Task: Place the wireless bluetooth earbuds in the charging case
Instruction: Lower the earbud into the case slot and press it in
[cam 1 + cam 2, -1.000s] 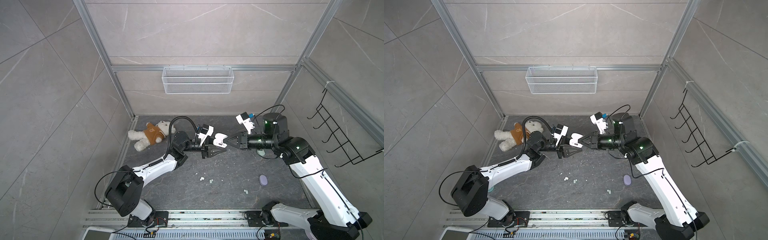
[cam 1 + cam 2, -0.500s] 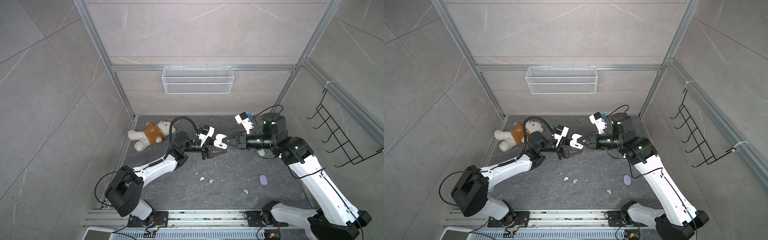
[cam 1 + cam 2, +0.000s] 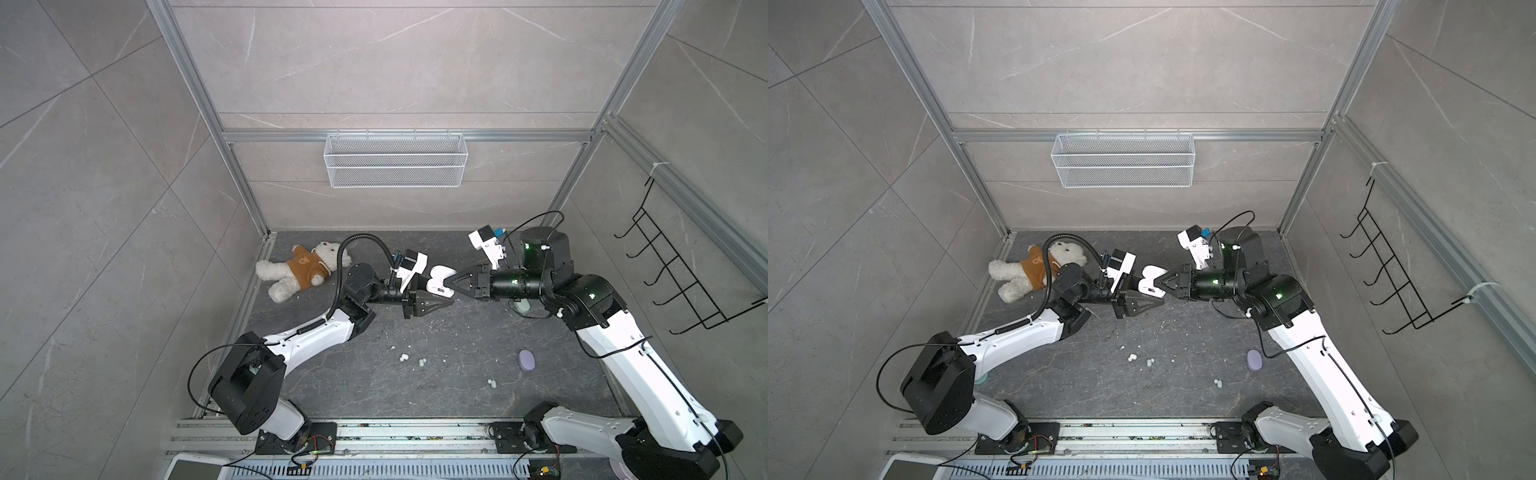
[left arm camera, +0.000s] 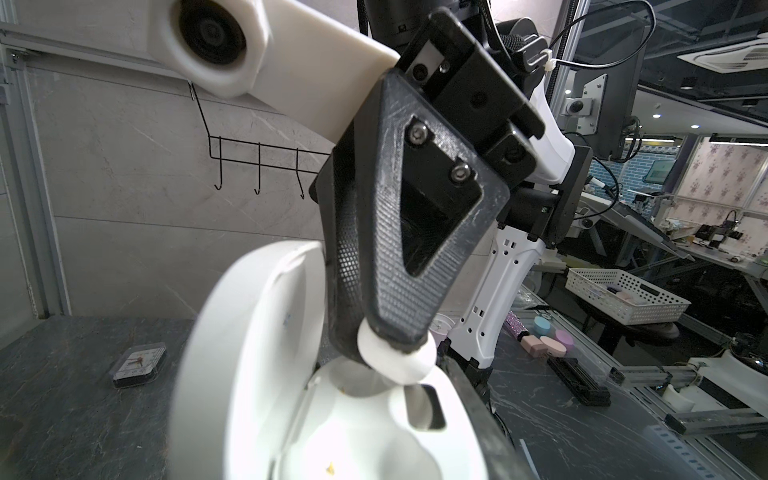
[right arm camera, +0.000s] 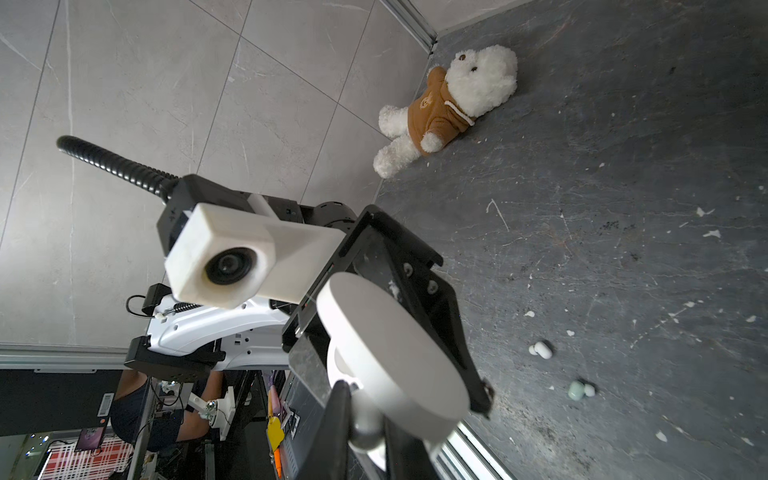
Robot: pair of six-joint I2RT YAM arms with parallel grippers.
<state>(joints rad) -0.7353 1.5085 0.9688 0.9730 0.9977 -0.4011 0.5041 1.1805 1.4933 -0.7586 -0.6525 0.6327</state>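
Grey tabletop below; left gripper clamps open case, right gripper pinches earbud. Seat it straight, press gently.

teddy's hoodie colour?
Brown hoodie on the white teddy bear; shows best in the right wrist view.

A teddy bear lies on the tabletop, wire basket mounted behind.
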